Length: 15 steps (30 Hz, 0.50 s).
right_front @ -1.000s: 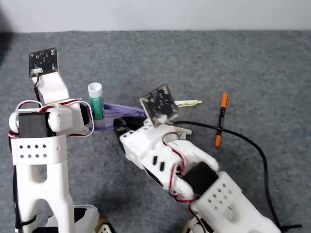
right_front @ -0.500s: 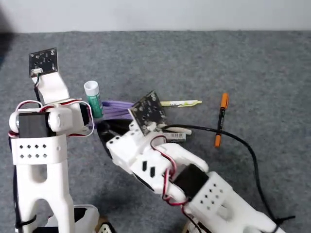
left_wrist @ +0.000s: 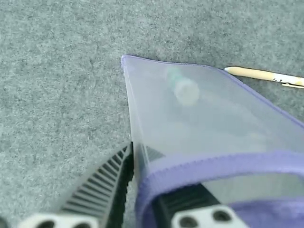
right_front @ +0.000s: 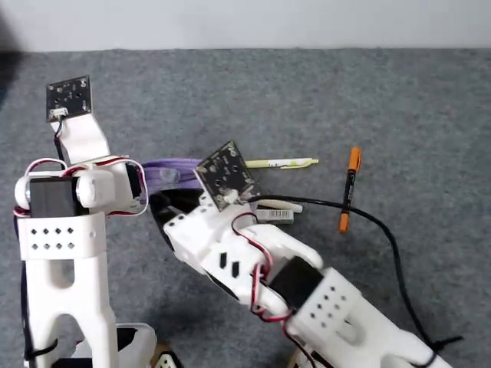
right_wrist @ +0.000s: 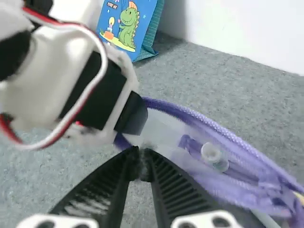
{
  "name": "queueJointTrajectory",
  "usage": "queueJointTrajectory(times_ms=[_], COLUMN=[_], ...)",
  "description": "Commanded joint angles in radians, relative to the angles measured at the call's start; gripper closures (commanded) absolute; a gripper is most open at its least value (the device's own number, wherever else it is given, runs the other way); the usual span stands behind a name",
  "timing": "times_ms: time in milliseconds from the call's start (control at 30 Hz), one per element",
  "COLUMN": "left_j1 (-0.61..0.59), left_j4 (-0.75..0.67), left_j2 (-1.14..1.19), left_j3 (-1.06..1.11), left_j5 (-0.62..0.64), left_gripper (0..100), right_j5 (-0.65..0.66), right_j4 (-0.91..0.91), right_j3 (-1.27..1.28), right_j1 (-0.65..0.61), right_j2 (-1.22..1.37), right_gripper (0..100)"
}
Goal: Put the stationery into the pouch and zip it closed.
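The translucent purple pouch [right_front: 173, 172] lies at centre left, and my left gripper [right_front: 143, 184] is shut on its zipper rim [left_wrist: 199, 168]. A green glue stick [left_wrist: 183, 89] lies inside the pouch, seen through the film [right_wrist: 212, 155]. My right gripper [right_wrist: 140, 160] is shut, its tips at the pouch's near edge just below the left gripper [right_wrist: 95, 95]; its arm crosses the table's middle [right_front: 253, 261]. On the carpet to the right lie a pale yellow pen [right_front: 282, 162], a white barcoded item [right_front: 275, 211] and an orange marker [right_front: 349, 188].
Grey carpet covers the table, with free room at the back and far right. A black cable [right_front: 387, 230] runs from the right arm past the marker. A blue dinosaur-print bag [right_wrist: 129, 23] stands by the white wall.
The glue stick stood upright at the pouch mouth, tilted over, and now lies inside the pouch. The right arm has swung left towards the left gripper.
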Motion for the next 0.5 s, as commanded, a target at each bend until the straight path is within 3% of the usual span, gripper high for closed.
queueJointTrajectory(times_ms=[0,133,467], left_j1=[-0.005,-0.005,-0.005], left_j4=[0.005,0.005,0.005], left_j2=[0.002,0.002,0.009], left_j3=[-0.047,-0.047,-0.047], left_j5=[0.015,0.015,0.015], left_gripper=[98,98,98], right_j5=[0.011,0.006,0.008], right_j4=[0.151,0.32,0.496], right_j3=[-0.043,-0.041,-0.028], right_j1=[0.002,0.099,0.565], right_j2=[-0.117,-0.234,-0.234], right_gripper=[99.1,99.1,98.7])
